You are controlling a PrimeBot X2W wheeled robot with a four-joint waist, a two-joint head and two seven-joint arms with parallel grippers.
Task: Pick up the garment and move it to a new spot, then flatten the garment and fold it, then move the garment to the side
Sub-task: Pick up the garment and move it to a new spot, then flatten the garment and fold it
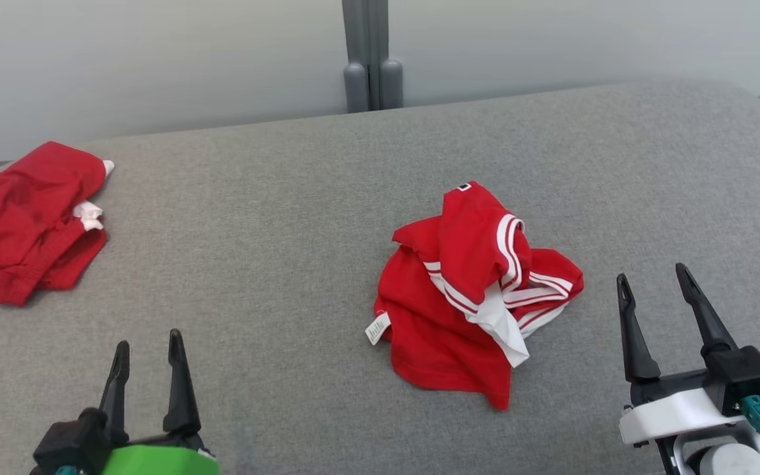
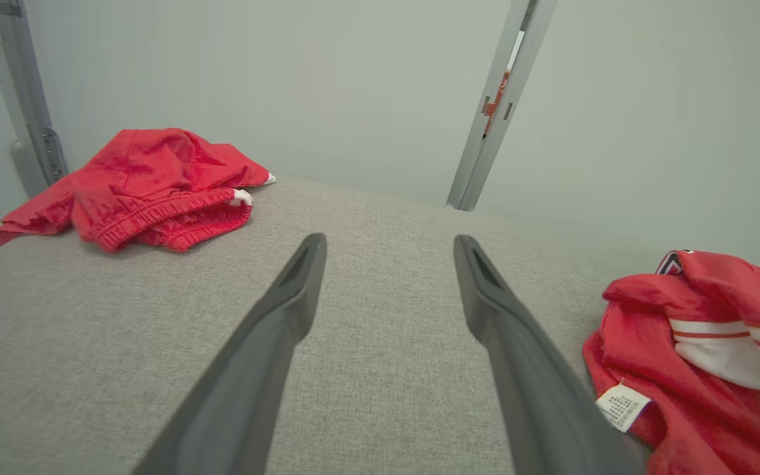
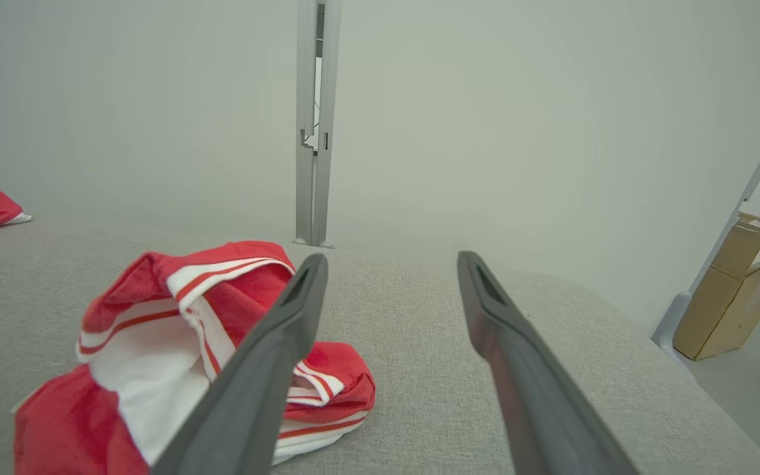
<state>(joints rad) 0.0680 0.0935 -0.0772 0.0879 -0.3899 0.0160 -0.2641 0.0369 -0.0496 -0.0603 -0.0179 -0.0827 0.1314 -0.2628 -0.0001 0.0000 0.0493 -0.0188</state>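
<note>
Black-fingered left tool [image 1: 148, 338] and right tool [image 1: 651, 272] hover over the near edge of the grey fabric-covered table [image 1: 274, 231], both spread wide and empty. Between them, closer to the right one, the red white-striped shirt [image 1: 466, 290] lies crumpled. Red shorts [image 1: 24, 224] sit bunched at the far left.

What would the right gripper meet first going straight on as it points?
Likely nothing near: the right gripper points over bare grey cushion, beside the striped red garment, toward the pale wall; depth is unclear.
</note>
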